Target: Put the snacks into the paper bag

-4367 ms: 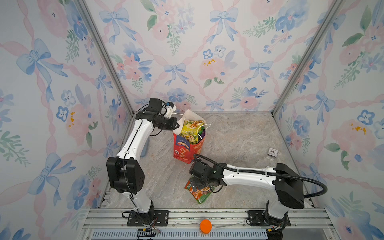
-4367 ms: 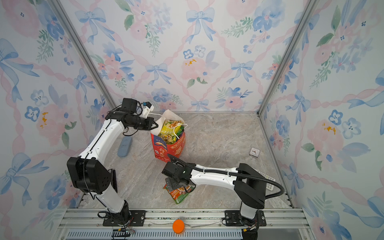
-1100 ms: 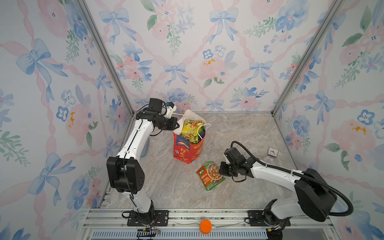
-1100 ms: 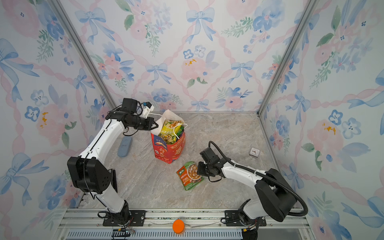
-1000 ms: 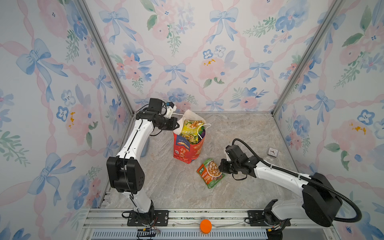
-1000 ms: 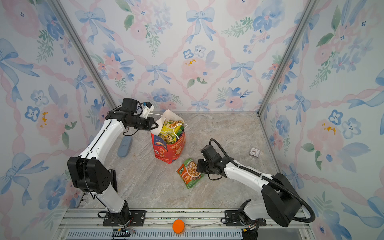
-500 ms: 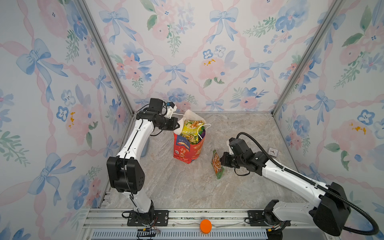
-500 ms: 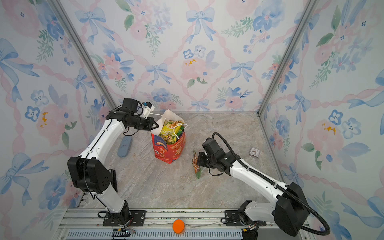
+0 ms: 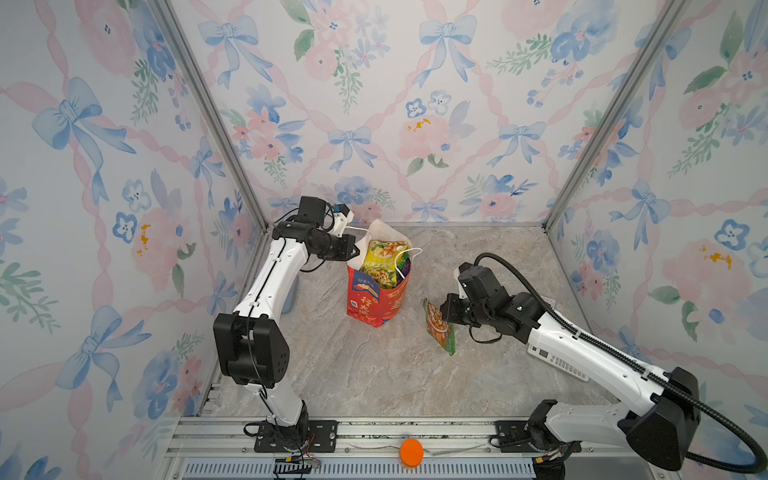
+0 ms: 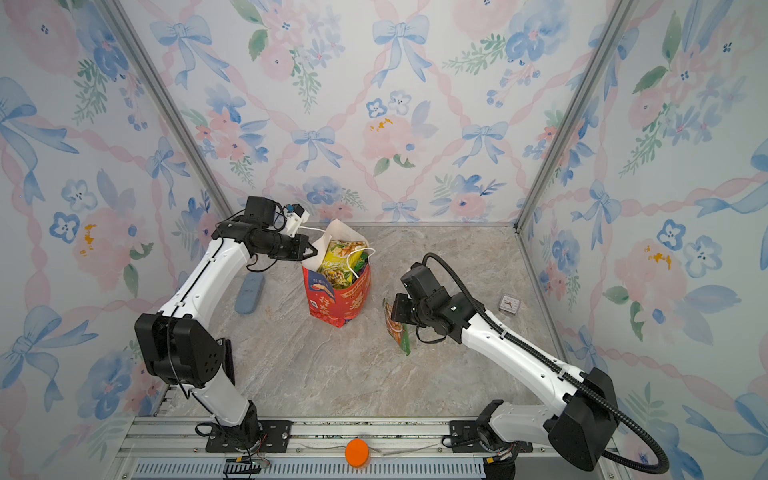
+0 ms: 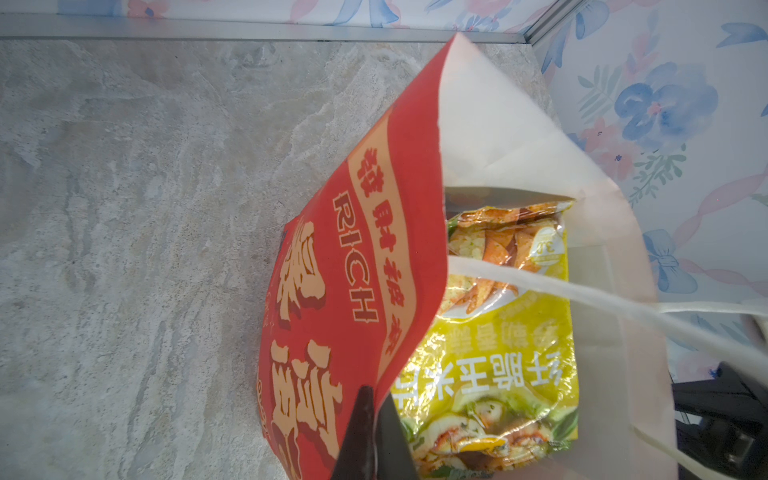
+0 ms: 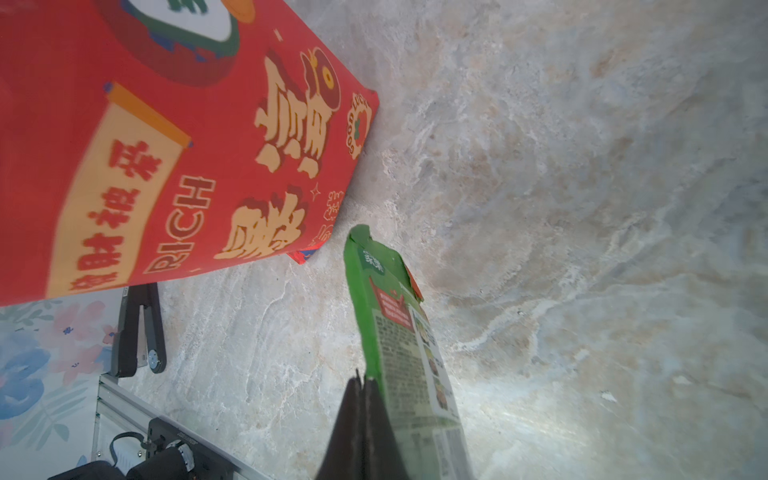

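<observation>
The red paper bag [image 9: 374, 301] [image 10: 334, 301] stands upright at the middle back with its mouth open. A yellow snack packet [image 9: 381, 259] [image 11: 507, 340] and other snacks fill it to the top. My left gripper [image 9: 354, 252] [image 11: 376, 401] is shut on the bag's rim at its left side. My right gripper [image 9: 443, 311] [image 12: 362, 380] is shut on the edge of a green snack packet [image 9: 441, 330] [image 10: 398, 330] [image 12: 395, 328]. That packet hangs edge-on, right of the bag [image 12: 166, 145] and apart from it.
A grey-blue flat object [image 10: 249, 295] lies left of the bag under the left arm. A small white clock [image 10: 509, 303] sits near the right wall. A white calculator [image 9: 557, 361] lies beneath the right arm. An orange knob [image 9: 411, 449] sits on the front rail.
My right gripper has lifted the green packet off the table and carried it back and to the right, so it now hangs edge-on. The left arm and the bag have not moved.
</observation>
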Robot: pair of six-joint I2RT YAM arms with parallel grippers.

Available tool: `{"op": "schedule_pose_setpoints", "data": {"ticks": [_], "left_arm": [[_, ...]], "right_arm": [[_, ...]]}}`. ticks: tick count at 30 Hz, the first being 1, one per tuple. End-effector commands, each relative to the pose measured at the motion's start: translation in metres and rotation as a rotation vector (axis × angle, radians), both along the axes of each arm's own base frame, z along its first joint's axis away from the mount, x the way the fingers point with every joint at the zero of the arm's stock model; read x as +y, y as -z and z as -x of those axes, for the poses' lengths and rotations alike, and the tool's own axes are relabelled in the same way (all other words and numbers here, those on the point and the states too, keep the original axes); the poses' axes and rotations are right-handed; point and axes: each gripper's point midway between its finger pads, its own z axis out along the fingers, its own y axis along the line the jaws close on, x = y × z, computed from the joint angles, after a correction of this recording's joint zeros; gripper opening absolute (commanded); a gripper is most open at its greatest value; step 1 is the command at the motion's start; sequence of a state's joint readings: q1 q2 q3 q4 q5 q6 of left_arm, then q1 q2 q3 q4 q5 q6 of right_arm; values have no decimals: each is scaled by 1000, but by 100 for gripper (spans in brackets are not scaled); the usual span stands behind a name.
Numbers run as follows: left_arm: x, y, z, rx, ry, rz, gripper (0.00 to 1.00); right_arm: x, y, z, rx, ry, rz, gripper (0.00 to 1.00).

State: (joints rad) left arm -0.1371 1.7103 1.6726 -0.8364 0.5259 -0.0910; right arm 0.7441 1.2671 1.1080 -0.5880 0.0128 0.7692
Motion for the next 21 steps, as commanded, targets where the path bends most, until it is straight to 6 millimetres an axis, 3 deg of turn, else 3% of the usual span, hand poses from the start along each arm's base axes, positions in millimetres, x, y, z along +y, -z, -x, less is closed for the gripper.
{"op": "schedule_pose_setpoints", "data": {"ticks": [1, 7, 12, 14, 17, 21], "left_arm": [[-3, 19, 7, 71, 11, -5, 0], [-3, 18, 7, 68, 12, -7, 0], [-3, 18, 7, 66, 11, -8, 0], [-2, 18, 7, 66, 10, -8, 0], [-2, 19, 7, 68, 9, -9, 0], [-2, 19, 7, 70, 8, -10, 0]], "right_arm": [[5, -21, 0, -39, -30, 24, 0], [15, -44, 2, -76, -88, 68, 0], [3, -17, 2, -31, -82, 133, 0], [-9, 4, 4, 7, -70, 194, 11], [-19, 32, 10, 50, -83, 279, 36], [-19, 71, 23, 103, -150, 367, 53]]}}
